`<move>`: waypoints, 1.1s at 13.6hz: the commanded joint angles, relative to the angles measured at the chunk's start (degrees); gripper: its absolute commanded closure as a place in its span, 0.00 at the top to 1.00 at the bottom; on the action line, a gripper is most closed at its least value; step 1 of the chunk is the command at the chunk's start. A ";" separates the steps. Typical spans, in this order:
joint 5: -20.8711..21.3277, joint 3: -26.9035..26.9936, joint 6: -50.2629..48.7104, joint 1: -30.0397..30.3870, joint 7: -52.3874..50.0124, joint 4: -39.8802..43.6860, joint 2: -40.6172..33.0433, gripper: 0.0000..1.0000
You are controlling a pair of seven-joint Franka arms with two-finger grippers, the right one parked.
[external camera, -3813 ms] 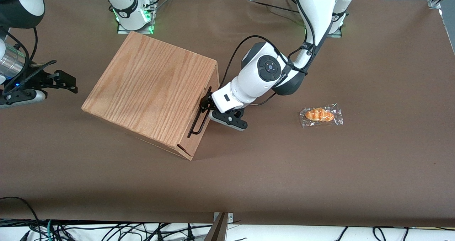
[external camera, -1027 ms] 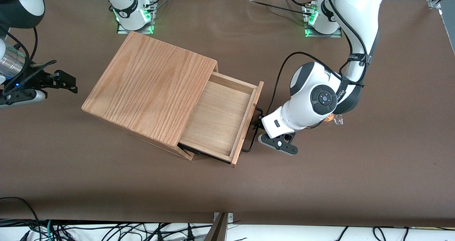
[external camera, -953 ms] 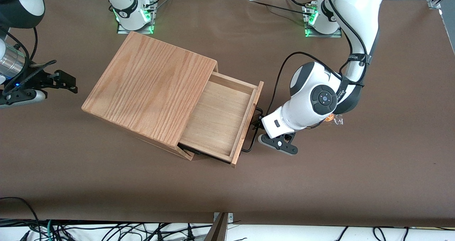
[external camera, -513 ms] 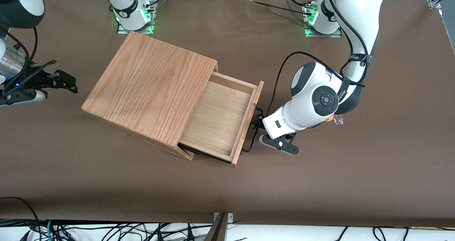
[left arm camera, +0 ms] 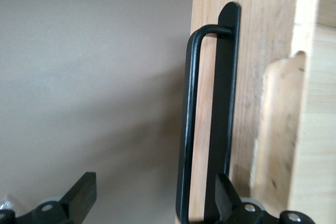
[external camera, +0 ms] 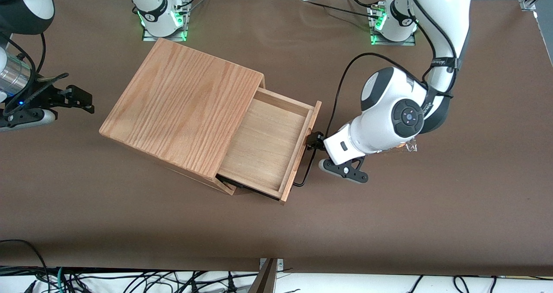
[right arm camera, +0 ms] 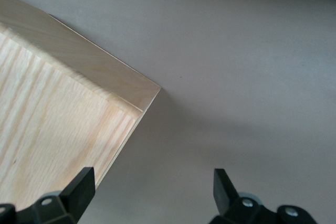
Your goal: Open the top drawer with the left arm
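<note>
The top drawer stands pulled well out of the oak-grain cabinet, its pale inside bare. Its thin black bar handle runs along the drawer front. The left arm reaches down in front of the drawer. Its gripper is at the handle and open. In the left wrist view the handle bar passes between the spread fingers, close to one finger, and the gripper grips nothing.
A wrapped bread roll lies on the brown table toward the working arm's end, mostly covered by the arm's wrist. Arm bases stand at the table edge farthest from the camera. Cables hang along the near edge.
3.8 s ago the drawer was shut with the gripper at its handle; it now stands pulled out. Over the last second the drawer stays put, and the wrist has shifted slightly away from the camera.
</note>
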 commanded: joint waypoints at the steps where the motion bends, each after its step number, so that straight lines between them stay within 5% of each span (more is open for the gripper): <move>1: -0.99 -0.21 -6.25 2.76 0.03 -0.50 -5.00 1.00; 5: 0.93 0.32 -14.34 6.80 3.36 -0.76 -10.27 1.00; 10: 13.93 0.41 -26.82 11.72 3.81 -0.67 -17.04 1.00; 15: 16.76 0.76 -31.67 17.00 4.07 -1.89 -22.13 1.00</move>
